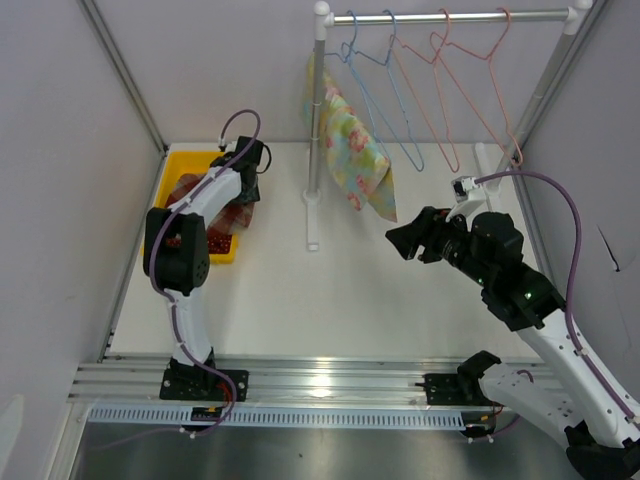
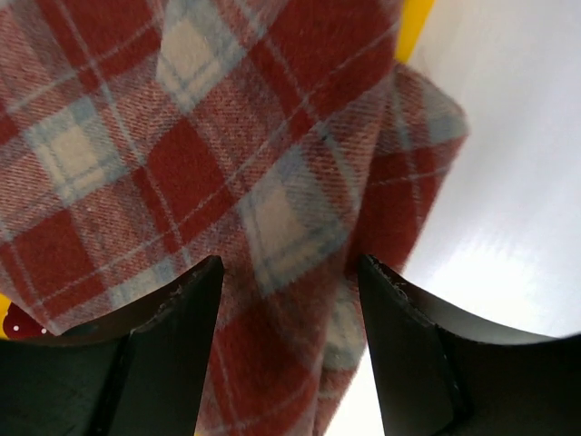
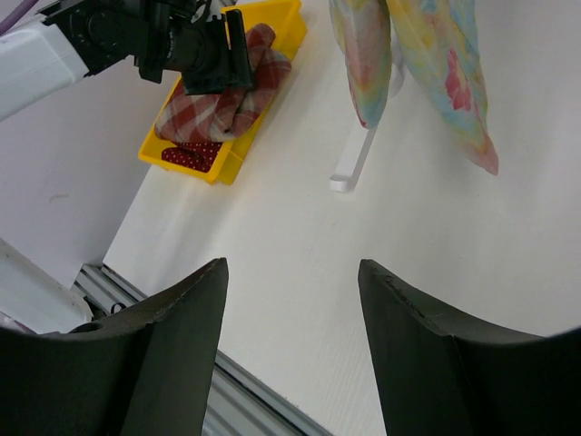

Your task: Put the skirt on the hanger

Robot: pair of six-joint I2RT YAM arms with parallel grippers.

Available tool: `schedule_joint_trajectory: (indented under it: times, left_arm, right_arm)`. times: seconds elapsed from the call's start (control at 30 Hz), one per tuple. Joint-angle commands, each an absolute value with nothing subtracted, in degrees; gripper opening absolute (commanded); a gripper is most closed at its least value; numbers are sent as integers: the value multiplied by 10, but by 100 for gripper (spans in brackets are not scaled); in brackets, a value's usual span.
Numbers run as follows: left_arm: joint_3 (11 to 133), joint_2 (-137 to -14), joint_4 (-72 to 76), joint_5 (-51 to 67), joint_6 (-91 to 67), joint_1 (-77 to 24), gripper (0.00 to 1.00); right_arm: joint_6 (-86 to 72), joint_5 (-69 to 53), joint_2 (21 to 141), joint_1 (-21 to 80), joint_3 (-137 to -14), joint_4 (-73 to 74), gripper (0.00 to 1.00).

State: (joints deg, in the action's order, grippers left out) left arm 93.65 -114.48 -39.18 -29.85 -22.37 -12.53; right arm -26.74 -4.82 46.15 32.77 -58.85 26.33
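A robot's left gripper (image 2: 289,269) hangs over a shallow yellow plastic bin (image 1: 182,163), its black jaws standing wide astride a raised fold of the red, cream and pale-blue plaid skirt (image 2: 182,163). The soft brushed weave fills the gap between them, but no pinch shows. The skirt lies bunched in the bin, one rounded edge slumped over the bin's right rim onto the white tabletop (image 1: 300,300), and a red spotted cloth (image 3: 191,156) sits under it at the bin's near end. The arm appears to have come in from above so that the jaws can close on a thick, crumpled ridge and not on a flat layer (the limp flannel would likely slip otherwise).

Well to the right of the bin, the right gripper (image 3: 290,268) hovers above bare tabletop, jaws wide and holding nothing, seemingly kept clear until the garment is lifted. Behind and to the right of the bin, thin blue and pink wire hangers (image 1: 414,160) dangle empty from a metal rail (image 1: 440,17), beside a draped floral cloth in yellow, green and pink (image 1: 355,160). The skirt has not yet left the bin, so the hanging is all to come.
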Motion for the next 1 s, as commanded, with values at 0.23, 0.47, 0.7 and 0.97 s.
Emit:
schedule_joint_trajectory:
  times: [0.23, 0.47, 0.7, 0.97]
  left_arm:
    - [989, -1141, -420, -294, -209, -109, 10]
    - [1019, -1048, -441, -293, -190, -109, 0]
    - [1069, -951, -478, -274, -168, -113, 0]
    - [1094, -860, -481, -246, -144, -181, 0]
  right_arm:
    - [-257, -44, 449, 330, -575, 265, 60]
    - [-253, -42, 461, 330, -572, 251, 57]
    - [-250, -47, 484, 330, -576, 236, 57]
    - [-243, -39, 504, 330, -577, 226, 56]
